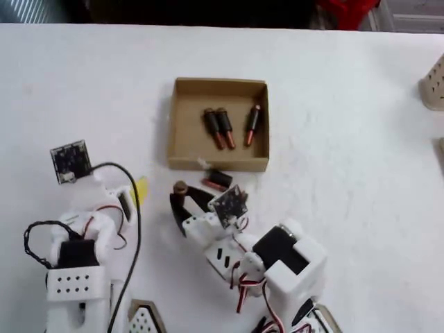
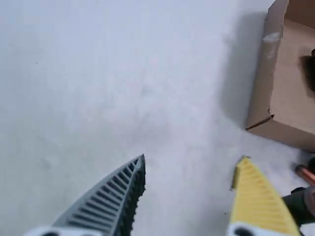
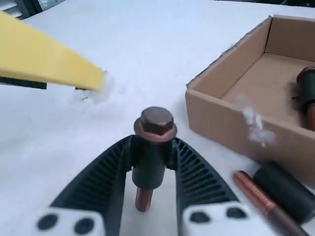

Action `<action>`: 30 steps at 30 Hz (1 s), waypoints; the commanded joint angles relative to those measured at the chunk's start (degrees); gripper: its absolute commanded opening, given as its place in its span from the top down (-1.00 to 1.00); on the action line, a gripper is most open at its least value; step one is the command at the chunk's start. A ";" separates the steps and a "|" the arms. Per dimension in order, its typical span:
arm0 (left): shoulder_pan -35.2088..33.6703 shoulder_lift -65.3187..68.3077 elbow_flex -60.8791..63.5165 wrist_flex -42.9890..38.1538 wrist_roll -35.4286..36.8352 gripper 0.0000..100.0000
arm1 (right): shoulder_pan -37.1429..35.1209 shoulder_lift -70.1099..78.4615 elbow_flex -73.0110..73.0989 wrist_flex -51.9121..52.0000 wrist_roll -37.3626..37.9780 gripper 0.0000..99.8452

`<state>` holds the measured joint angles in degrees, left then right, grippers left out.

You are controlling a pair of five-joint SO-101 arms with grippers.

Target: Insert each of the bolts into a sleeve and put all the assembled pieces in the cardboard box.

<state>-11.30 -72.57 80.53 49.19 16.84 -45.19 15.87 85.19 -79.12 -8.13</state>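
Note:
My right gripper (image 3: 152, 142) is shut on a black sleeve (image 3: 149, 167) with a copper bolt (image 3: 156, 122) standing upright through it, just in front of the cardboard box (image 3: 221, 115). From above, that gripper (image 1: 182, 205) sits near the box's (image 1: 182, 125) front left corner. Three assembled pieces (image 1: 222, 126) lie inside the box. A loose copper bolt (image 3: 256, 194) and a black sleeve (image 3: 285, 189) lie side by side on the table by the box's front wall. My left gripper (image 2: 192, 160) is open over bare table, left of the box (image 2: 275, 93).
The yellow finger (image 3: 49, 69) of the left gripper lies close to the held bolt. A small circuit board (image 1: 71, 159) and a black cable (image 1: 132, 229) sit on the left arm. A pale perforated object (image 1: 433, 87) stands at the table's right edge.

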 commanded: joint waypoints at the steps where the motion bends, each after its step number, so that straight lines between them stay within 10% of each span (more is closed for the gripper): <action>1: -0.84 -0.66 2.55 -5.54 -3.52 0.94 | 0.13 -4.18 2.29 -0.75 -0.09 0.97; 15: -0.48 -0.66 10.81 -10.29 -10.20 0.96 | 8.66 -38.20 8.79 21.49 -0.35 0.97; 30: 1.71 -0.66 14.51 -15.56 -10.90 0.96 | 22.64 -90.86 -3.69 99.65 -0.09 0.97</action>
<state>-10.59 -72.57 95.30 34.95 6.46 -22.59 -66.33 87.21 3.78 -8.13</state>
